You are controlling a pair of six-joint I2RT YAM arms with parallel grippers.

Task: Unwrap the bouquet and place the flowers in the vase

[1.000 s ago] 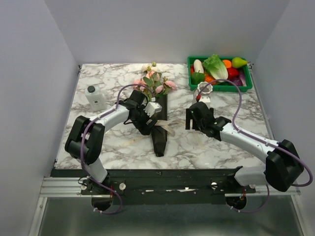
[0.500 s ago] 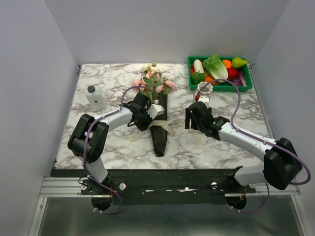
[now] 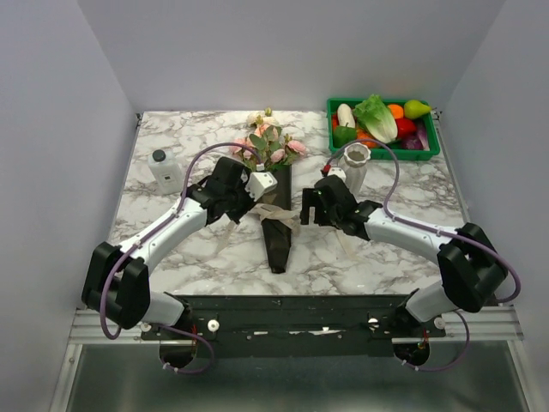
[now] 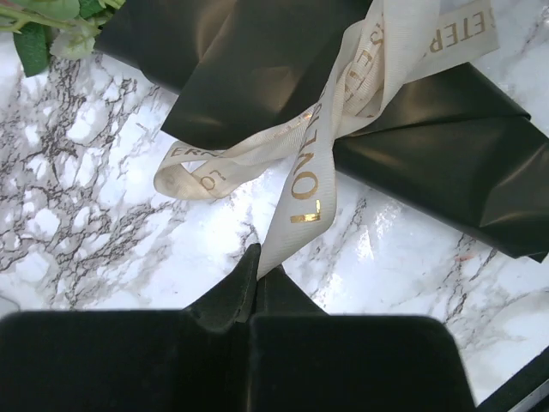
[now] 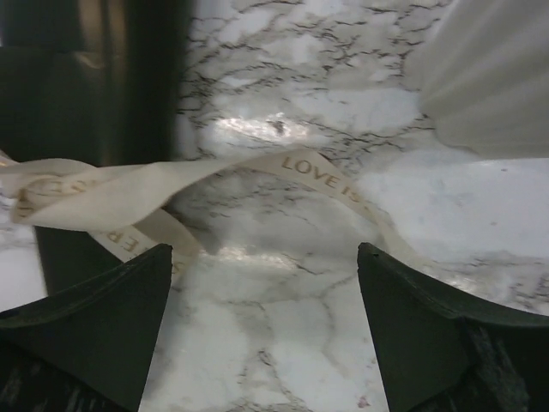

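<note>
Untying step, centre frame: left hand (image 4: pixel 257 273) clenched on the ribbon (image 4: pixel 309 163) of the bouquet (image 3: pixel 278 232); right hand (image 5: pixel 264 257) spread open above the other tail. Next, likely, the right hand's grip on that tail.

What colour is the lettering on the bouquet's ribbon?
Gold, on a cream ribbon; clearest in the left wrist view.

The vase (image 5: pixel 502 73) was blurred and cut off by the right wrist view's corner, the flowers (image 4: pixel 41 27) by the left's.
</note>
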